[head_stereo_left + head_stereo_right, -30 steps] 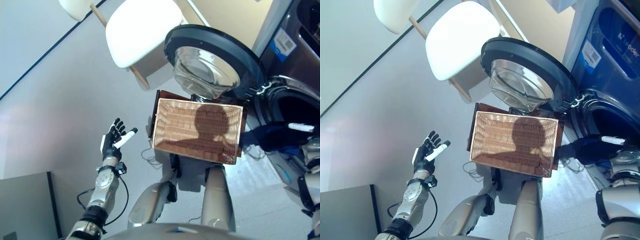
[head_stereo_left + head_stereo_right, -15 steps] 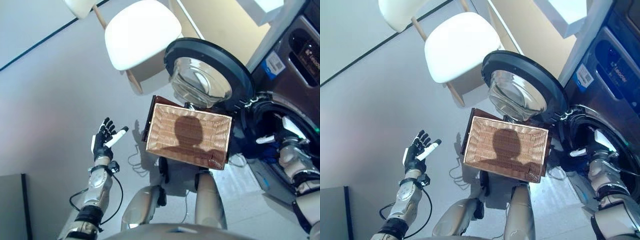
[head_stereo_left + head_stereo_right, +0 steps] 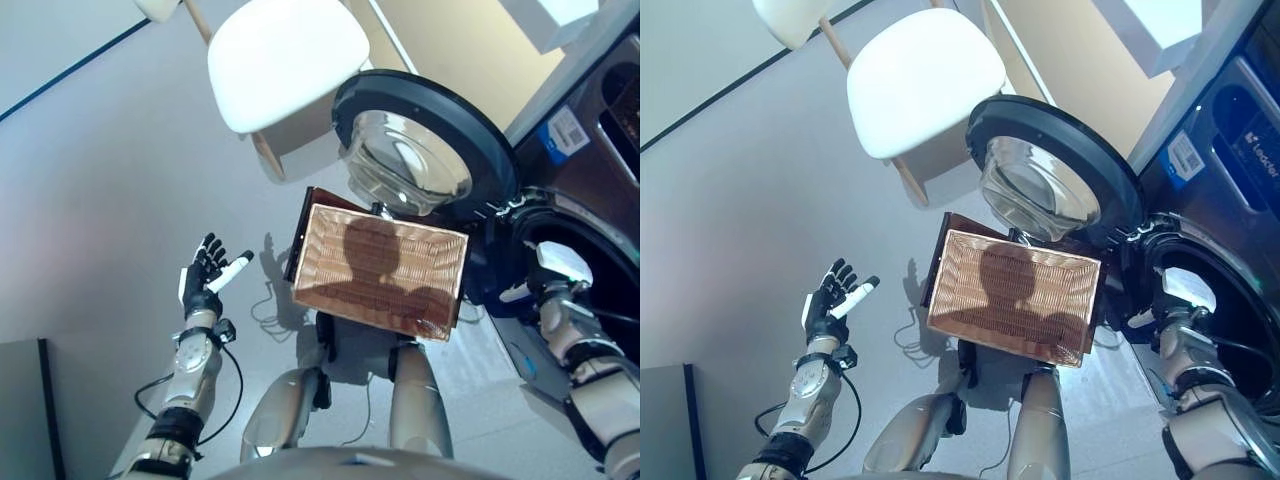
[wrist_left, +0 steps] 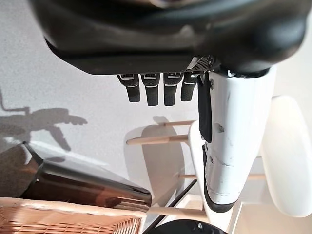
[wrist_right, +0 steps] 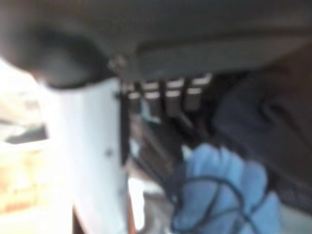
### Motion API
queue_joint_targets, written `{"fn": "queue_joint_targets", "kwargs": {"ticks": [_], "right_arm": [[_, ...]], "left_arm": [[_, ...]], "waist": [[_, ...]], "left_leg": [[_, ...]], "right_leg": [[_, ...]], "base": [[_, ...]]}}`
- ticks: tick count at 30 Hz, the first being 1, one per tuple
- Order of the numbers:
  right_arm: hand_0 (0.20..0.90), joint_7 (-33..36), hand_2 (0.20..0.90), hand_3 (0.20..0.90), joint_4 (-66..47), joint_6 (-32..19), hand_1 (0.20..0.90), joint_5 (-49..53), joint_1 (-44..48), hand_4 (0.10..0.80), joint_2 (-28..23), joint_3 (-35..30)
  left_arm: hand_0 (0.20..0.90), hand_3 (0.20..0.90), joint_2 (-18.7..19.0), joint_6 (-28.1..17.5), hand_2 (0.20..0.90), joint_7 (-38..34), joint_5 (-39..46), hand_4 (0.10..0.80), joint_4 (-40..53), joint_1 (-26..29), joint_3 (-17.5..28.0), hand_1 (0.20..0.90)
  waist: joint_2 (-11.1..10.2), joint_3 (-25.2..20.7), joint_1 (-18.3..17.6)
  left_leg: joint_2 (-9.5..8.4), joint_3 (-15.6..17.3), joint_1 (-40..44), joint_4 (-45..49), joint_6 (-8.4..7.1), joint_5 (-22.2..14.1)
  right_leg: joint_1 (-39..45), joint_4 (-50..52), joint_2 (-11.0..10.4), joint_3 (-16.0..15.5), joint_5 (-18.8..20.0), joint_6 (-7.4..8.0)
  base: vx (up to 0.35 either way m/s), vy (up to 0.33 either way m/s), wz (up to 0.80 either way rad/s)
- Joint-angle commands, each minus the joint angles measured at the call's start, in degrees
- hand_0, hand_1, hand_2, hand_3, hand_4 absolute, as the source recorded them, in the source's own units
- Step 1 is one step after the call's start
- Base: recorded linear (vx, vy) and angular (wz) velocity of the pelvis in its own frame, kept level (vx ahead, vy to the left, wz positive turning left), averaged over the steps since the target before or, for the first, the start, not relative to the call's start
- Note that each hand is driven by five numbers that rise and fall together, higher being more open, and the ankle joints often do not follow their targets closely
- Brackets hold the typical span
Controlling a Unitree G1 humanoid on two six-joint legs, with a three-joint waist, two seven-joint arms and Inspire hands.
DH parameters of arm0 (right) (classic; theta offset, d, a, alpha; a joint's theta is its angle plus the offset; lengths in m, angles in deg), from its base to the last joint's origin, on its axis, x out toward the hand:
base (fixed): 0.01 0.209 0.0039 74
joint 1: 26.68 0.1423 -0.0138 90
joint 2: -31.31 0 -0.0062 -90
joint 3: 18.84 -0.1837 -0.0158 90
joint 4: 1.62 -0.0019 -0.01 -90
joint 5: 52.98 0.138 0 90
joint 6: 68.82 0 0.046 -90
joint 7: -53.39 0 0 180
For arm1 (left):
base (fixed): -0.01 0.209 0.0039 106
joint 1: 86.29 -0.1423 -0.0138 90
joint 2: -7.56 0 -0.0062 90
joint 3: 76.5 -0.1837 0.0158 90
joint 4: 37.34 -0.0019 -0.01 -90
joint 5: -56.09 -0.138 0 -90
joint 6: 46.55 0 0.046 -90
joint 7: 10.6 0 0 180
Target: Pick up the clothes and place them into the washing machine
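My right hand [image 3: 556, 272] is at the mouth of the washing machine's drum [image 3: 600, 235], fingers straight and holding nothing. Its wrist view shows a light blue cloth [image 5: 219, 195] and dark cloth [image 5: 265, 122] lying just past the fingers [image 5: 175, 95], inside the drum. The round glass door [image 3: 420, 150] stands swung open to the left of the drum. The wicker basket [image 3: 380, 268] in front of me has nothing in it. Out to the left my left hand [image 3: 203, 278] is held up over the floor, open and idle.
A white chair [image 3: 285, 60] with wooden legs stands on the grey floor beyond the basket, close to the open door. A dark brown stand [image 4: 83, 183] carries the basket. A grey cabinet corner [image 3: 20, 410] shows at the lower left.
A second ago my right hand was open beside dark blue clothes at the drum's mouth; now the cloth lies inside and the hand is still open. The camera has shifted. The left hand barely moved.
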Motion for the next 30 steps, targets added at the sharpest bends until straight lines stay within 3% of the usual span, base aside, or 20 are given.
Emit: {"fn": "queue_joint_targets", "kwargs": {"ticks": [1,12,24,30], "right_arm": [[0.900,4.7,0.900,0.900,2.1,0.8,0.900,1.4,0.5,0.800,0.4,1.1],[0.900,5.7,0.900,0.900,6.9,2.2,0.900,-1.5,-3.2,0.800,5.8,2.0],[0.900,8.3,0.900,0.900,5.9,4.2,0.900,-5.7,-5.2,0.800,3.3,0.9],[0.900,8.6,0.900,0.900,7.7,5.4,0.900,-5.9,-4.5,0.800,1.2,0.4]], "left_arm": [[0.900,0.900,1.6,-4.0,0.900,-2.2,-1.3,0.800,0.7,1.3,3.5,0.900],[0.900,0.900,2.0,-3.5,0.900,-3.5,-3.8,0.800,0.2,1.1,4.5,0.900],[0.900,0.900,2.7,-3.9,0.900,-4.6,-4.6,0.800,0.4,0.6,5.9,0.900],[0.900,0.900,2.6,-4.1,0.900,-4.4,-4.4,0.800,2.6,0.5,5.7,0.900]], "waist": [[-1.8,-4.1,0.4],[-2.4,-4.9,0.4],[-2.9,-4.8,-0.2],[-1.6,-3.1,0.2]], "left_leg": [[-1.03,-1.0,-0.8,-0.8,-2.69,-1.9],[-0.70,0.0,2.8,-0.2,-2.26,-3.6],[-1.31,-0.4,0.7,-0.8,-2.13,-2.9],[-1.84,-0.3,-1.4,-0.8,-2.19,-2.1]], "right_leg": [[0.6,-4.5,1.5,-0.8,7.0,-4.31],[5.2,-7.7,1.6,-0.4,8.3,-3.43],[3.8,-8.8,1.4,-0.1,8.6,-3.49],[2.0,-9.2,1.2,0.0,9.3,-3.67]], "base": [[0.073,0.012,-0.06],[0.029,0.016,-0.07],[-0.017,0.009,-0.01],[-0.030,0.003,0.02]]}}
